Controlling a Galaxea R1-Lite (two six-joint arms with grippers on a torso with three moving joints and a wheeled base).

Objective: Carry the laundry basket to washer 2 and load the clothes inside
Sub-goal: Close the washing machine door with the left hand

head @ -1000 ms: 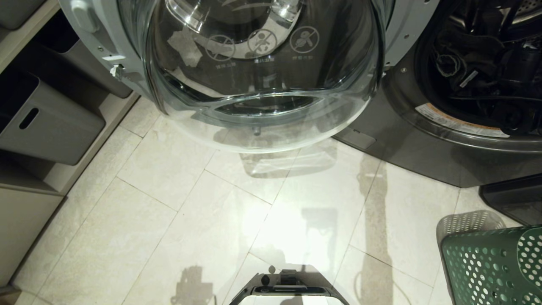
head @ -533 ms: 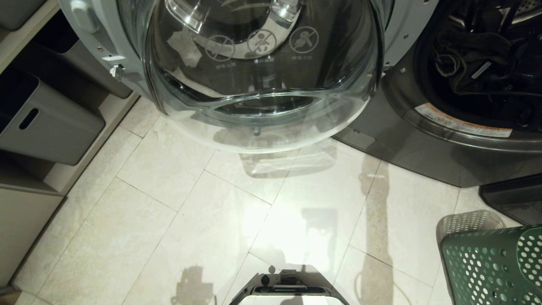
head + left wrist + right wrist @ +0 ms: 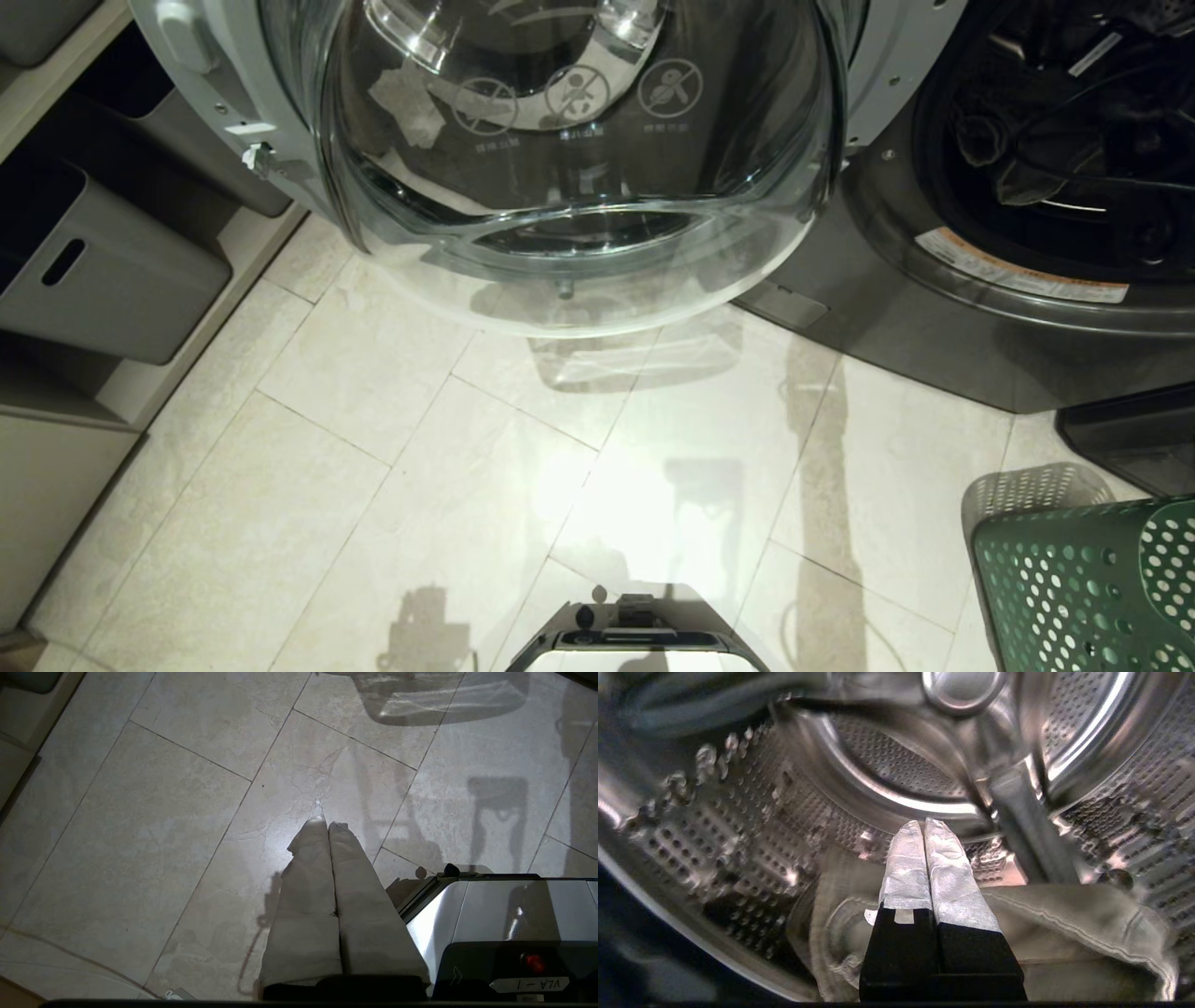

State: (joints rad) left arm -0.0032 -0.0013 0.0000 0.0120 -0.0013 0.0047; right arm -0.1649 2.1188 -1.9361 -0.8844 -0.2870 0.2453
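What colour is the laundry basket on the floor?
Green, dotted with round holes; the laundry basket shows best in the head view.

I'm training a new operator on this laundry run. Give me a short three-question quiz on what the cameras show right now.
1. True or false: the washer door stands open.
2. Where is the right gripper? A) over the floor B) inside the drum C) in the green basket
3. What lies on the drum bottom under the right gripper's shut fingers?

Key: 1 true. 2 B; the left gripper hangs shut over the tiled floor. 3 A light-coloured garment, not held.
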